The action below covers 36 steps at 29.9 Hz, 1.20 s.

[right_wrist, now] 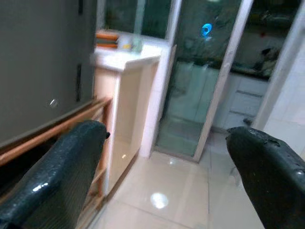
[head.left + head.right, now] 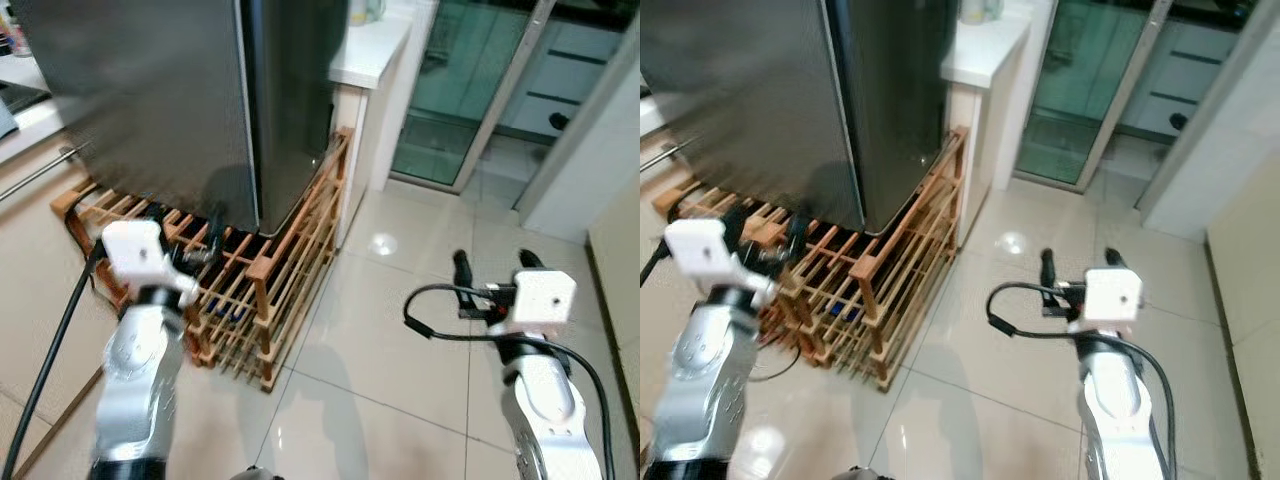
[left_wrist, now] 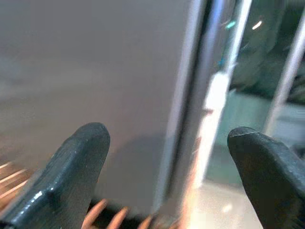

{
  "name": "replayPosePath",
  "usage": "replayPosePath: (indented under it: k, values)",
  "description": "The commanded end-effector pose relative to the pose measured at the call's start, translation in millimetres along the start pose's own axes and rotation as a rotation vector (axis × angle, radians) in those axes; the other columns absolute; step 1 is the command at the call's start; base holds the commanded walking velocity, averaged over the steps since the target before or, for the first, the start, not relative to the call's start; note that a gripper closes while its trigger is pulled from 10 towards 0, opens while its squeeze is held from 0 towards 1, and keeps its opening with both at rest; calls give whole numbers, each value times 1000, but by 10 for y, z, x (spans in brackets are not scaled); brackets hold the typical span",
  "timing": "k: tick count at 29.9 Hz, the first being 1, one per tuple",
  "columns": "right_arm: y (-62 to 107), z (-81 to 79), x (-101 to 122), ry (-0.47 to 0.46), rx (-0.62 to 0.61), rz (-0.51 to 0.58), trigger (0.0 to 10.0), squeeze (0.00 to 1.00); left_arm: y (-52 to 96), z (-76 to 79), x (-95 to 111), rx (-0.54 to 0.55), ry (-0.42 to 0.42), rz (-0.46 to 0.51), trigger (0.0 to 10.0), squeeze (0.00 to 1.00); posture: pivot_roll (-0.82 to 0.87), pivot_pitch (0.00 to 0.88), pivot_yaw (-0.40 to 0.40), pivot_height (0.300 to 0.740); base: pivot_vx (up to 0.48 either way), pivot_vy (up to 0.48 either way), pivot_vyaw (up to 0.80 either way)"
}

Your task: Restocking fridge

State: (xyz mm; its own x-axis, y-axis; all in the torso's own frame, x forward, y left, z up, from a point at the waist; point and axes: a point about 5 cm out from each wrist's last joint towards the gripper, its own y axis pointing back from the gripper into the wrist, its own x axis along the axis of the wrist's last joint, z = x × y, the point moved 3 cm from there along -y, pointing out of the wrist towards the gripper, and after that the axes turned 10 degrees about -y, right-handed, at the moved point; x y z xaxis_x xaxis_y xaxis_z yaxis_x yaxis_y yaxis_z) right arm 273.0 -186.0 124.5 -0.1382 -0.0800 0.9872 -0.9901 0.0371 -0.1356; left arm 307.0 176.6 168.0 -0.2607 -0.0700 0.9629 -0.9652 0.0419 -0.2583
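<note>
Nearest me: my two silver arms over the glossy pale tiled floor (image 2: 400,350), each ending in long black fingers.
Left gripper (image 2: 190,232): raised close in front of the tall dark grey steel fridge (image 2: 170,100); jaws spread wide, holding nothing.
Right gripper (image 2: 493,265): out over bare floor, well apart from the fridge; jaws also spread and empty.
Fridge: upright, closed, standing on a low slatted wooden rack (image 2: 265,290). Its long axis runs vertically; the vertical door edge (image 3: 188,109) shows between my left fingers in the left wrist view.
Key relation: the fridge lies ahead and to my left, so my left arm is clearly the nearer; the right would have to cross the floor to reach it.
Surroundings: a white-topped cream counter (image 2: 370,50) just beside the fridge, then a green-tinted glass sliding door (image 2: 460,90) beyond.
Stage, as I judge it: approach only; door not yet opened, and I see no stock in hand.
Next move, likely: bring the left jaws onto the door edge.
Risk: the wooden rack sits near my left arm.
</note>
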Motion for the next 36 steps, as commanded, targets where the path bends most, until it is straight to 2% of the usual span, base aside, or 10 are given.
replayPosePath:
  k: [1, 8, 10, 11, 15, 20, 24, 29, 31, 36]
  values:
    - [-77, 84, 20, 16, -31, -6, 10000, 0, -68, 77, 65, -12, 11, 10, 10000, 0, -64, 0, -18, 740, 480, 0, 0]
    - [-261, 65, 76, 34, -13, 10, 10000, 0, -148, 113, 80, -3, 24, -3, 10000, 0, -71, 0, -13, 740, 480, 0, 0]
    - [-293, 46, 63, 33, -6, 1, 10000, 0, -146, 112, -57, 48, 127, -86, 10000, 0, -68, 0, -15, 740, 480, 0, 0]
    - [-298, 42, 59, 32, -4, -2, 10000, 0, -149, 123, -72, 47, 137, -94, 10000, 0, -68, 0, -15, 740, 480, 0, 0]
    - [-322, 32, 34, 27, 2, -11, 10000, 0, -188, 200, 5, 16, 97, -61, 10000, 0, -64, 0, -15, 740, 480, 0, 0]
    - [-376, 0, -2, 20, 15, -21, 10000, 0, -311, 271, 200, -48, 28, 21, 10000, 0, -67, 0, -12, 740, 0, 0, 0]
    - [-400, -11, -12, 16, 21, -28, 10000, 0, -365, 257, 230, -31, 57, -7, 10000, 0, -67, 0, -11, 740, 0, 0, 0]
    - [-393, 17, -106, -5, -2, -58, 10000, 0, -404, 503, 206, -96, 44, -33, 10000, 0, -73, 0, 0, 740, 0, 0, 0]
    - [-394, 12, -109, -5, -1, -58, 10000, 0, -414, 523, 190, -104, 45, -40, 10000, 0, -73, 0, 0, 740, 0, 0, 0]
    - [-431, 13, -119, -3, -3, -61, 10000, 0, -592, 745, 109, -217, 13, -89, 10000, 0, -87, 0, 4, 740, 0, 0, 0]
